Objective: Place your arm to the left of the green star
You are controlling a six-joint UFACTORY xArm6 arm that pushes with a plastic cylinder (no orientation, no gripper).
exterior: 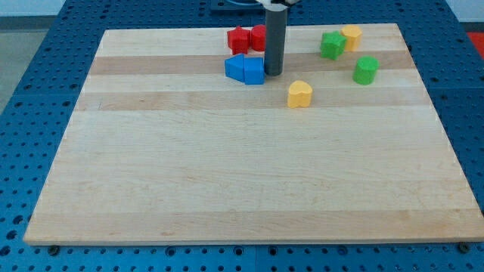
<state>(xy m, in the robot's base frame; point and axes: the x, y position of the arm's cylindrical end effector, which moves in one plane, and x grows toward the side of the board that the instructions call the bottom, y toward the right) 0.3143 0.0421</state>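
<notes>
The green star lies near the view's top right, touching a yellow block on its right. My tip is at the lower end of the dark rod, well to the left of the green star. It stands right beside the right edge of two blue blocks. A green round block lies below and right of the star.
Two red blocks lie at the view's top, partly behind the rod. A yellow heart-shaped block lies below and right of my tip. The wooden board sits on a blue perforated table.
</notes>
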